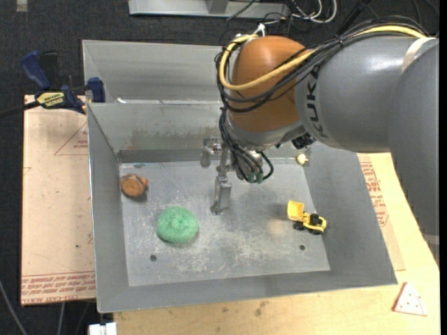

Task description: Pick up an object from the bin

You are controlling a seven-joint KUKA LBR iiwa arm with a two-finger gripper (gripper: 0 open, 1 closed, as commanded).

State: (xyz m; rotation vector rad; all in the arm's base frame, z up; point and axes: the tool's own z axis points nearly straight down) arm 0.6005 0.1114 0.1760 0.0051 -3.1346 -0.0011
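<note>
Grey metal bin (105,208): sloped walls, floor mostly bare.

Gripper (221,202): stood low over the middle of the floor, above bare metal and touching no item. Whether it was open or closed could not be told, and nothing showed in its grasp.

Green round scouring pad (176,225): nearest item, toward the front left corner, near the gripper but apart from it.

Brown lump (134,185): at the foot of the left wall, well apart.

Yellow toy digger (306,219): right of centre, at the foot of the right wall.

Open floor lay along the front edge; a small yellowish item sat in the back right corner.
</note>
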